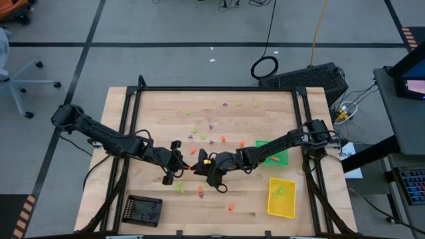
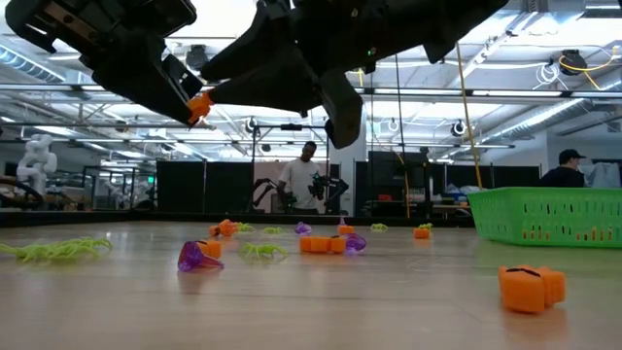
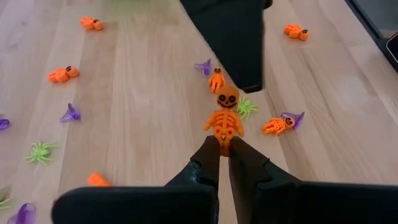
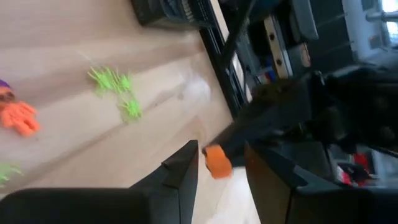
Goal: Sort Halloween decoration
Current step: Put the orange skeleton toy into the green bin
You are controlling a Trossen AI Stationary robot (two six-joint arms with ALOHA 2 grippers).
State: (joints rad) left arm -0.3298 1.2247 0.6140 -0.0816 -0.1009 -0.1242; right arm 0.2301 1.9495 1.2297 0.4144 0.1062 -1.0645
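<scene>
**Skeleton handover above the tabletop's middle**

The left end effector [image 3: 224, 152] pinches a small orange skeleton [image 3: 224, 121] by its legs, lifted clear of the wood so the right end effector [image 4: 221, 163] can take it. Its fingers are spread on either side of the orange piece, apparently not yet touching. Glossy moulded trinkets [image 2: 199, 255] in orange, purple and lime lie scattered on the pale planks; the green mesh tray [image 1: 277, 157] waits near the right edge.
</scene>
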